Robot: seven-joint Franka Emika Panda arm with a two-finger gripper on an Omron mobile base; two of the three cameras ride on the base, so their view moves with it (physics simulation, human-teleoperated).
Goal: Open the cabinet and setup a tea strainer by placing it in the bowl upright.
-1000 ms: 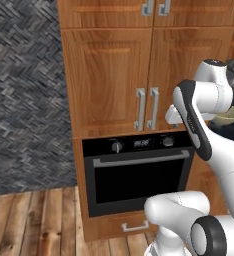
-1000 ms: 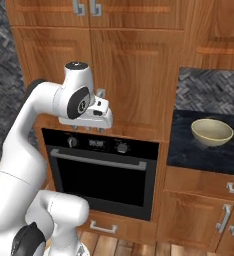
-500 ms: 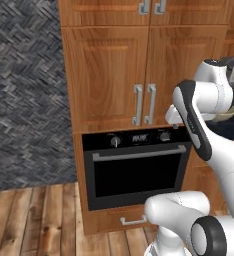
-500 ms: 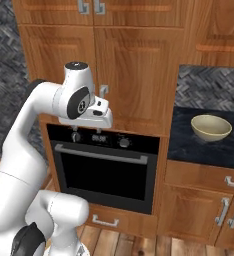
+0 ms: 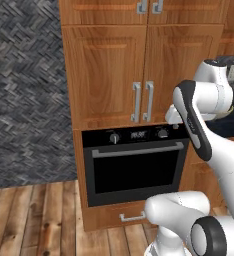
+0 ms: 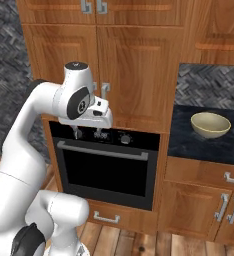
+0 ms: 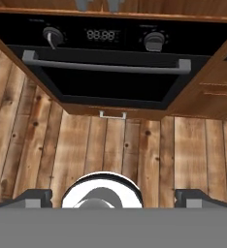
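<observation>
The cabinet (image 5: pixel 109 75) (image 6: pixel 139 75) stands above a built-in oven, its two tall doors shut and two silver bar handles (image 5: pixel 142 102) at the centre. The tea strainer is hidden. On the dark counter to the right sits the beige bowl (image 6: pixel 210 124), upright and with nothing in it. My gripper (image 6: pixel 89 134) (image 5: pixel 173 123) hangs open in front of the oven's control panel, just below the doors' lower edge, pointing down and holding nothing. In the hand view the gripper (image 7: pixel 116 197) looks down at the oven and the floor, fingertips (image 7: pixel 35 197) wide apart.
The black oven (image 5: pixel 134 167) (image 6: pixel 106 167) has a bar handle (image 7: pixel 105 68) and knobs. A drawer (image 6: pixel 106 216) lies under it, base cabinets (image 6: pixel 224 210) under the counter (image 6: pixel 189 145). A dark herringbone wall (image 5: pixel 24 90) is at the left, wooden floor (image 7: pixel 135 145) below.
The whole picture has drifted slightly, so the base has moved a little. The arm keeps about the same pose before the oven panel, and the gripper stays open.
</observation>
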